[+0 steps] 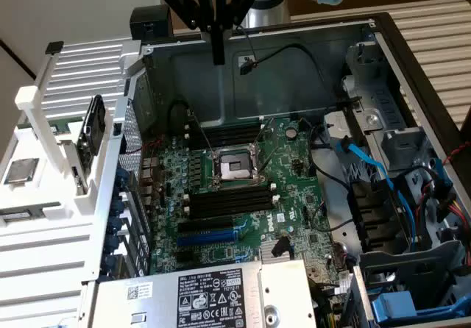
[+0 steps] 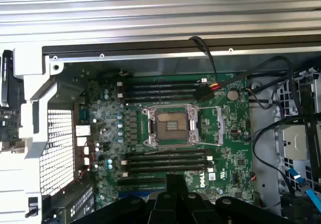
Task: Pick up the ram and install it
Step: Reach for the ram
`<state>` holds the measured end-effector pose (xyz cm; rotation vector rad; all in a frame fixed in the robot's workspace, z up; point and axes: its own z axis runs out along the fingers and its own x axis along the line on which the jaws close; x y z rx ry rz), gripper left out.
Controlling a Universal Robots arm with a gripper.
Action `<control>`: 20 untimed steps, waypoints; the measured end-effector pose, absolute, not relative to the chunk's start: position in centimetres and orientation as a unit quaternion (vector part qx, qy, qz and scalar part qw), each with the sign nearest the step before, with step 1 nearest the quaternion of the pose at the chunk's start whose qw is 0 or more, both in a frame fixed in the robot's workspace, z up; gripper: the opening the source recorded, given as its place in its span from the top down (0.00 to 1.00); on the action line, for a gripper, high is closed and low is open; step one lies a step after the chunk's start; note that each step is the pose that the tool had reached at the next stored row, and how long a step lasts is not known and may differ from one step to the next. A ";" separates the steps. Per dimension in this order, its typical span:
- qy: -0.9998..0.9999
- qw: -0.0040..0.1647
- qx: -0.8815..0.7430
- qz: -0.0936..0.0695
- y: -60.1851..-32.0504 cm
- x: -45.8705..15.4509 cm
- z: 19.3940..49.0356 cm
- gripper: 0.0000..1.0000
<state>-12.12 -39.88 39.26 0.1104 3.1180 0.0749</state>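
1. Nearest in the exterior view, a silver box (image 1: 210, 295) with a printed label is lying across the front edge of the open computer case (image 1: 294, 56).
2. Behind it the green motherboard (image 1: 243, 218) is lying flat in the case. The processor socket (image 1: 234, 168) is sitting between two banks of black memory slots (image 1: 228, 199). The wrist view is looking straight down on the same socket (image 2: 170, 126) and slots (image 2: 165, 161), where a hanging cable plug covers the right end of the upper bank.
3. The exterior view is also taking in blue cables (image 1: 368, 166) running through the drive bay on its right, and a white rack (image 1: 44, 218) standing beside the case on its left.
4. A square silver processor chip (image 1: 20, 170) is resting on the rack. Farther back in it, a narrow strip of green board is showing between the white bars. By its look this is the ram (image 1: 55, 127), lying well apart from the arm.
5. The gripper (image 1: 218, 57) is hanging above the far wall of the case with its fingers pressed together and gripping nothing. In the wrist view its dark fingers (image 2: 175, 184) are pointing over the lower slot bank.
6. Farthest off, pale slatted panels (image 1: 434, 34) are running behind the case, and a beige wall (image 1: 73, 4) is filling the exterior view's upper left.
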 end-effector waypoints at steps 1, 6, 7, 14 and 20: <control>0.999 0.010 0.035 0.024 -39.9 -12.1 39.3 0.89; 0.999 0.010 0.035 0.024 -39.9 -12.1 39.3 0.89; 0.999 0.010 0.035 0.024 -39.9 -12.1 39.3 0.89; 0.999 0.010 0.035 0.024 -39.9 -12.3 39.3 0.89; 0.999 0.010 0.035 0.024 -39.9 -15.2 39.3 0.89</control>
